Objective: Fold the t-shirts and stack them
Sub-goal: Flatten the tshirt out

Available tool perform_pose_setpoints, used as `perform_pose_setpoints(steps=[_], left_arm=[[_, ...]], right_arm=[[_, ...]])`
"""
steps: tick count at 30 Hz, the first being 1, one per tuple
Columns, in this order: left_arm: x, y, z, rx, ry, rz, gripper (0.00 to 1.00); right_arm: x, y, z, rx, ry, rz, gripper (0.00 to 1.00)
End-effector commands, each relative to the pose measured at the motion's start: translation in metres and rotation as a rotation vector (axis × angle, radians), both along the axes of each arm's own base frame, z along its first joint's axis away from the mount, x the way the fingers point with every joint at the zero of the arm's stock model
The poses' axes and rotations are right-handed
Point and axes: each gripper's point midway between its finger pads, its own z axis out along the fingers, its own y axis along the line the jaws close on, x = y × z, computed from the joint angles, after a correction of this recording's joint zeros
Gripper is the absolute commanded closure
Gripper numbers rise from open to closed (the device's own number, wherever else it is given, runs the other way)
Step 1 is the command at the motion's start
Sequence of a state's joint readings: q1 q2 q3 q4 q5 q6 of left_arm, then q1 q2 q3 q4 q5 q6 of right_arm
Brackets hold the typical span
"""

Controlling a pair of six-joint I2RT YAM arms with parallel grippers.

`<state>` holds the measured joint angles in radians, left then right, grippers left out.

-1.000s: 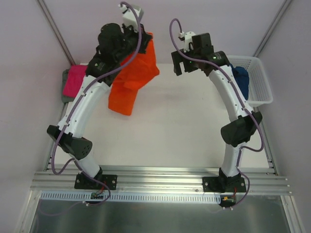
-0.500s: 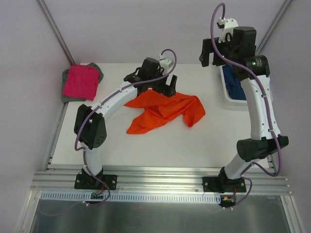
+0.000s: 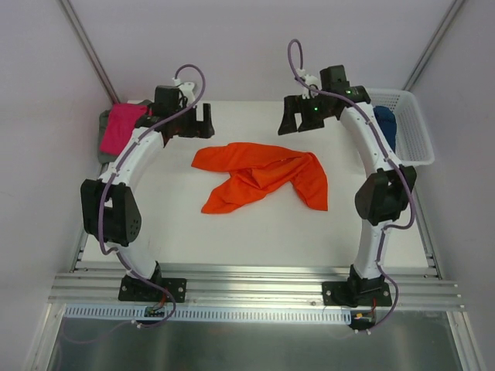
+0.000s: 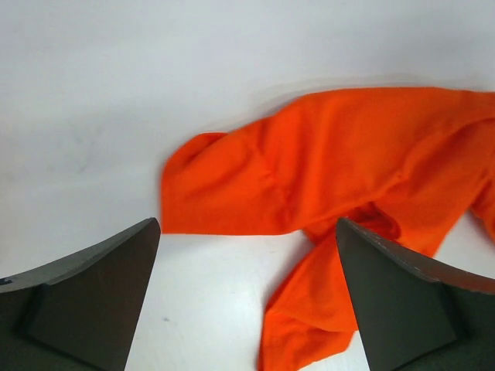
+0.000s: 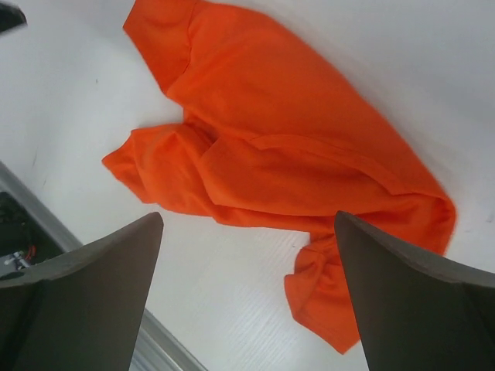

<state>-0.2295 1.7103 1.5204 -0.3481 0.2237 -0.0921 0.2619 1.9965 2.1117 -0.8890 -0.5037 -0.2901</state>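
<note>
Nearest you, the metal rail (image 3: 255,287) carries both arm bases at the near edge of the tabletop (image 3: 255,232). From it your left arm (image 3: 128,166) curves up the left side and your right arm (image 3: 380,158) up the right side, both reaching toward the far half.

Between the arms, about mid-tabletop, lies the orange t-shirt (image 3: 259,174). It is crumpled and unfolded. A flatter part spreads toward the far left, one bunched lobe runs to the near left, and another hangs toward the near right. Nothing grips it; it rests on the white surface alone.

Just past the shirt, your left jaws are held above bare tabletop beside the cloth's far left edge. They are spread wide with nothing between them, and the left wrist view looks through that gap onto the shirt's left end. Your right jaws hang beyond the shirt's far right part, likewise wide apart and empty. The right wrist view shows nearly the whole orange heap below them.

At the far left corner, the pink t-shirt (image 3: 124,127) lies on the grey t-shirt (image 3: 103,145), which shows only around its edges. At the far right stands the white basket (image 3: 421,154) with the dark blue t-shirt (image 3: 385,125) inside it.
</note>
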Motion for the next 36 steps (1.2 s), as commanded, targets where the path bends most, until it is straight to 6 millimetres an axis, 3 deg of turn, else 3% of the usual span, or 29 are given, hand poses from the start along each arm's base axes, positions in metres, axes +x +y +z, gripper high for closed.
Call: perform_pose_setpoints(steps=[1, 6, 9, 14, 19, 29, 36], left_arm=[[0.002, 0.022, 0.001, 0.014, -0.001, 0.03, 0.01], [-0.006, 0.026, 0.001, 0.006, 0.005, 0.02, 0.01], [-0.011, 0.027, 0.01, -0.007, -0.004, 0.032, 0.01], [-0.014, 0.03, 0.017, -0.009, -0.019, 0.059, 0.01], [-0.015, 0.04, 0.023, 0.0, -0.036, 0.081, 0.01], [-0.018, 0.045, 0.031, -0.035, -0.036, 0.108, 0.01], [-0.027, 0.046, 0.033, -0.046, -0.036, 0.115, 0.01]], right_arm=[[-0.033, 0.042, -0.004, 0.103, 0.11, 0.136, 0.03], [-0.056, 0.081, -0.036, 0.074, 0.196, 0.244, 0.06], [-0.062, 0.09, -0.056, 0.051, 0.254, 0.262, 0.09], [-0.069, 0.093, -0.079, 0.045, 0.339, 0.257, 0.1], [-0.068, 0.086, -0.089, 0.036, 0.36, 0.251, 0.1], [-0.026, 0.07, -0.146, -0.077, 0.379, 0.121, 0.15], [0.029, 0.081, -0.149, -0.061, 0.216, 0.054, 0.11]])
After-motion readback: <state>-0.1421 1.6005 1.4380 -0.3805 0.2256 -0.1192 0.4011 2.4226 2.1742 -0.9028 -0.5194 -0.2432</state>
